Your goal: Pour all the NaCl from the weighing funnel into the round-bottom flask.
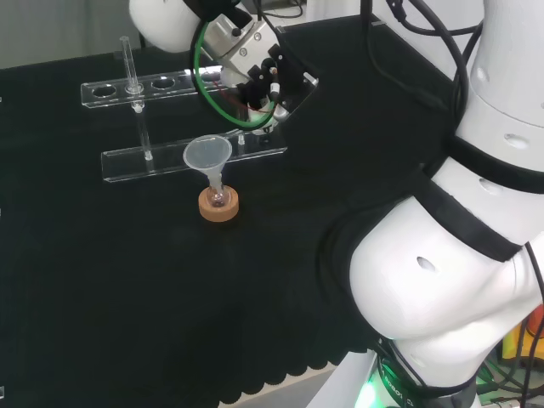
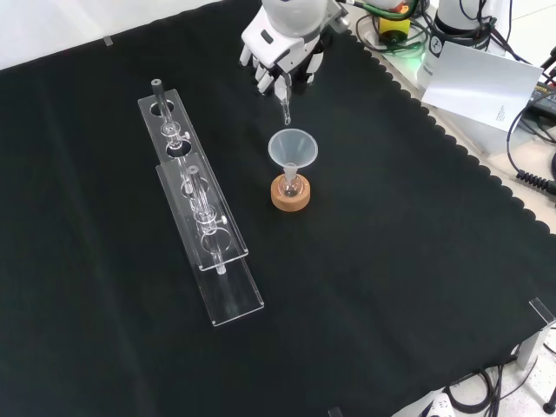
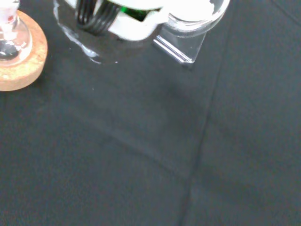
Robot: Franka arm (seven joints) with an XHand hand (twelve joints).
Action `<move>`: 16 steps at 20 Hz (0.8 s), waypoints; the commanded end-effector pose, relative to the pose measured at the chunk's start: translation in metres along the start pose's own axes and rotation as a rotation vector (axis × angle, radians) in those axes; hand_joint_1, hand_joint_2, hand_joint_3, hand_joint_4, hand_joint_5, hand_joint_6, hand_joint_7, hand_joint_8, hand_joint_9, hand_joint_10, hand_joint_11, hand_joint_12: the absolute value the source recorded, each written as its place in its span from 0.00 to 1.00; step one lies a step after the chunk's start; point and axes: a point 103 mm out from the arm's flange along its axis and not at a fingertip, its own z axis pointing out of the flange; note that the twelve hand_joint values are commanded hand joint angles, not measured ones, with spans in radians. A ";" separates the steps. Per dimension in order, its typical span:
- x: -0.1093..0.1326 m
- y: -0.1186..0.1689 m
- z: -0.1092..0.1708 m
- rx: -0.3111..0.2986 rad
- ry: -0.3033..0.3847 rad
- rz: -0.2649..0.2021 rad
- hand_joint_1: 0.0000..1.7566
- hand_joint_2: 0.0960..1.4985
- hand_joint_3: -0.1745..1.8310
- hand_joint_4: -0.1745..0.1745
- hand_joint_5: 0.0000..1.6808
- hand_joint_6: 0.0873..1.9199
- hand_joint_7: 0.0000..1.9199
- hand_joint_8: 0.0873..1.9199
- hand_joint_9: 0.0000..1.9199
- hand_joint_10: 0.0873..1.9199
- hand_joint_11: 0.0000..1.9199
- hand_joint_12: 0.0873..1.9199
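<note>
A black cloth with a scalloped edge covers most of the bench and shows faint creases under even, soft light. In the front view, beyond that cloth's scalloped right edge, a pale bench top carries a white sheet of paper, with black cables trailing just beside it. In the head view, a light grey wall runs behind the cloth's far edge, and a narrow strip of pale surface lies below the cloth's near scalloped edge.

White arm, black bands, green cable
</note>
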 end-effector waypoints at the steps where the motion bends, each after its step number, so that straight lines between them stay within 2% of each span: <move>1: 0.017 0.005 -0.005 0.002 -0.050 -0.026 0.73 0.64 0.12 0.00 0.69 0.34 0.63 0.32 0.72 0.03 0.53 0.46; 16: 0.023 0.004 -0.015 0.008 -0.104 -0.027 0.73 0.64 0.12 0.00 0.69 0.34 0.63 0.32 0.72 0.03 0.53 0.46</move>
